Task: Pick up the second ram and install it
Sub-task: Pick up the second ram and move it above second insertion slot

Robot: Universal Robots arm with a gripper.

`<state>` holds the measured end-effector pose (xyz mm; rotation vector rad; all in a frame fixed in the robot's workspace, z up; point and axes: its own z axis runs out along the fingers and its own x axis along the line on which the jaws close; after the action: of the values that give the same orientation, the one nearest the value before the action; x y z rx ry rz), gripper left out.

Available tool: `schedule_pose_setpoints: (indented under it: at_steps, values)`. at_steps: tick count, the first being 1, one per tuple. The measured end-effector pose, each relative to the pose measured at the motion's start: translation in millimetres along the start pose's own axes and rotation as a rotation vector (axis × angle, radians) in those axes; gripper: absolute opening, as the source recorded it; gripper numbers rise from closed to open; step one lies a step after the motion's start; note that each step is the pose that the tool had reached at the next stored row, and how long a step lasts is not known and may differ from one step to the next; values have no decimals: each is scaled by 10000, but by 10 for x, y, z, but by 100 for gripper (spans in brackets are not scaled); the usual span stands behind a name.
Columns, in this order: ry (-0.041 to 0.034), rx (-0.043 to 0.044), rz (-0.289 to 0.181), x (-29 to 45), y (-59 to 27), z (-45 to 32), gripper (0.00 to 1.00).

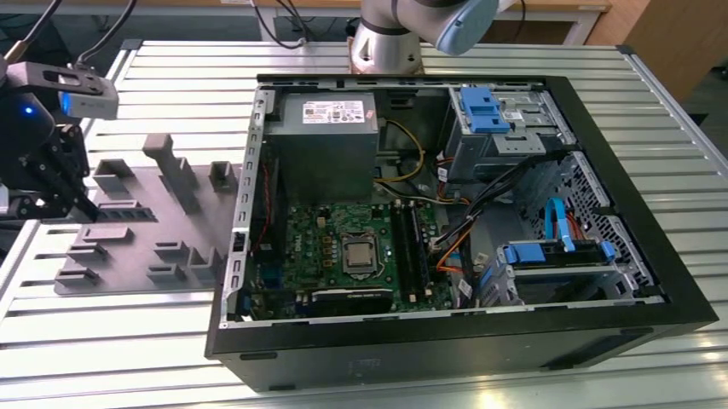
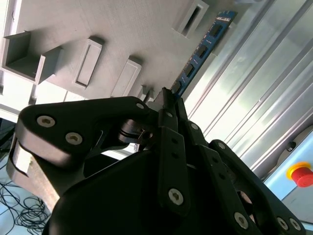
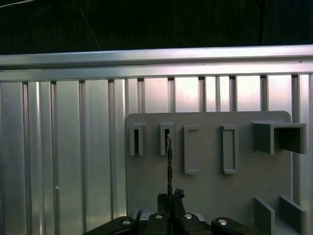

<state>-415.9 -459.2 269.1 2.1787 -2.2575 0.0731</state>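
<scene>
Gripper (image 2: 166, 100) fingers are clamped on one end of the second ram (image 2: 201, 48). You see one blue stick, its far end at the grey holder tray (image 2: 98, 29) on the worktop (image 2: 254, 98).

Black gripper (image 2: 166, 97) built of angular linkage plates (image 2: 93, 129) joined by silver hex screws (image 2: 176, 197). A grey camera box (image 1: 80, 89) with a blue light (image 1: 26, 109) sits on the wrist. The arm (image 1: 384, 44) is silver-grey with a pale blue joint cap (image 1: 466, 24).
</scene>
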Motion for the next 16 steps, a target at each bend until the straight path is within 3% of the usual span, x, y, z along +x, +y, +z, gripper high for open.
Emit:
schedule_pose_setpoints:
  at_steps: [16]
  values:
    - [-1, 1, 0, 2, -2, -71, 14]
